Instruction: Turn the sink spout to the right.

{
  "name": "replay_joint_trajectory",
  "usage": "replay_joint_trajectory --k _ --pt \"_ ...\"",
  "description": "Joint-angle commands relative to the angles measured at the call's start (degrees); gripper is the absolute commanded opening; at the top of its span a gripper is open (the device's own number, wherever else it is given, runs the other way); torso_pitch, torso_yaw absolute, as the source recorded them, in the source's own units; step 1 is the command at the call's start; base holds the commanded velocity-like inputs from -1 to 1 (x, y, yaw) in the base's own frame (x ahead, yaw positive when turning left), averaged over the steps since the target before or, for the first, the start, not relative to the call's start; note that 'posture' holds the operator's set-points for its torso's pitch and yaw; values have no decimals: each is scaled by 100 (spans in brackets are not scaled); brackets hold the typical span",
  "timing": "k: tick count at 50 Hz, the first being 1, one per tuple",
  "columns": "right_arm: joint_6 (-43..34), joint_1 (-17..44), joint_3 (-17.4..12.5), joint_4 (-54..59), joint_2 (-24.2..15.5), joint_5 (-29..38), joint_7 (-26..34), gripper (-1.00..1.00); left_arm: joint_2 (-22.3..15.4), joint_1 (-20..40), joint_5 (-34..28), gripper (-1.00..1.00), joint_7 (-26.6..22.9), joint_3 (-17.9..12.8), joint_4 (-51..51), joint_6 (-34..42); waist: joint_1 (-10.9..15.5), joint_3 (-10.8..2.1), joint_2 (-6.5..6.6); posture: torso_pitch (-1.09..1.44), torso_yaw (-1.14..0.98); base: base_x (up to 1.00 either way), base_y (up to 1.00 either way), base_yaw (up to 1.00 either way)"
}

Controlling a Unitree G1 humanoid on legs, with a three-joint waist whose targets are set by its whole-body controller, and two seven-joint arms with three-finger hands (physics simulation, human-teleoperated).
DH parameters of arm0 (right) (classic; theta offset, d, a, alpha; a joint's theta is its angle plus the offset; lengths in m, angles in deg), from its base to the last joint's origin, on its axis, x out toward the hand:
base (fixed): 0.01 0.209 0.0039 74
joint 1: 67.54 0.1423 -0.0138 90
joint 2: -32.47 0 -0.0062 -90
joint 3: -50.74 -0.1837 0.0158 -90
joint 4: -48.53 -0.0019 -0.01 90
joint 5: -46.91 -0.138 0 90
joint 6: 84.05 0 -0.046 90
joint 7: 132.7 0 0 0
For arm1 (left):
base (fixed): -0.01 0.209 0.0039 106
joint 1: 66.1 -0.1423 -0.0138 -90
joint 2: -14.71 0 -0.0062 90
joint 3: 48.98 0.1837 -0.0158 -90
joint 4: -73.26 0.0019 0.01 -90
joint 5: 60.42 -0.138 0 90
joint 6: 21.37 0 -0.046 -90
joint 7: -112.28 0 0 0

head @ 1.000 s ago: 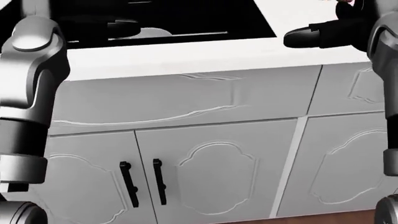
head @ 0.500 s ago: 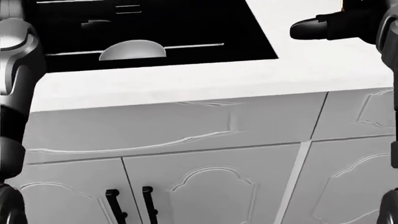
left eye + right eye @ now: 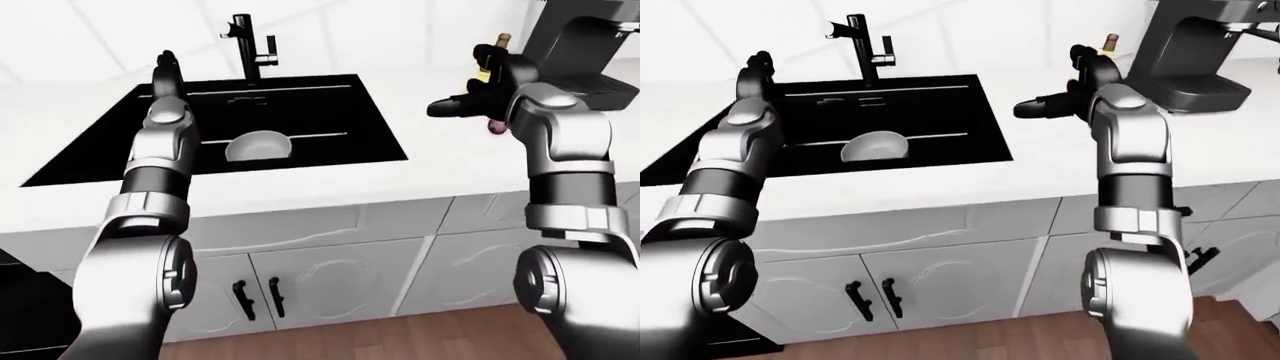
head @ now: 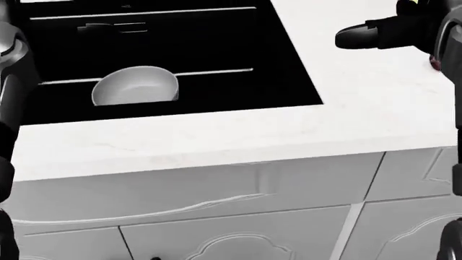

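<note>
Both our hands raised over the white counter (image 4: 216,141), sink (image 3: 330,142) at twelve o'clock.
Left hand (image 3: 167,69) grip: we cannot tell; right hand (image 3: 1060,101) released, holding nothing; black spout (image 3: 242,41) untouched.

Black sink spout (image 3: 242,43), upright at the top edge of the black sink (image 3: 330,127), angled toward view left.

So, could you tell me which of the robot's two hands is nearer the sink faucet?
The left hand: it is raised over the sink's left side, just left of the black faucet. The right hand hovers over the white counter.
</note>
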Motion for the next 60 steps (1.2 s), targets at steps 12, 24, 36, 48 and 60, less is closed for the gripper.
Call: replay_joint_trajectory --k 12,24,36,48,60 --pt "372 58 -27 -184 21 -58 -37 100 -368 404 -8 100 49 -85 -25 -244 47 -215 186 0 0 25 0 0" --pt "342 38 -26 -225 17 -62 -43 100 -531 463 61 100 9 -172 135 -226 78 -286 -351 0 0 20 0 0" --pt "298 128 -8 -181 4 -28 -26 100 -758 573 79 100 13 -227 439 -325 -14 -261 443 0 0 14 0 0" --pt "299 118 -12 -170 10 -13 -33 100 -1001 636 161 100 33 -319 672 -354 112 -304 -523 0 0 14 0 0" --pt "256 73 -11 -274 9 16 1 100 -1215 631 432 100 -219 -492 781 -318 5 -223 -7 0 0 0 0 0"
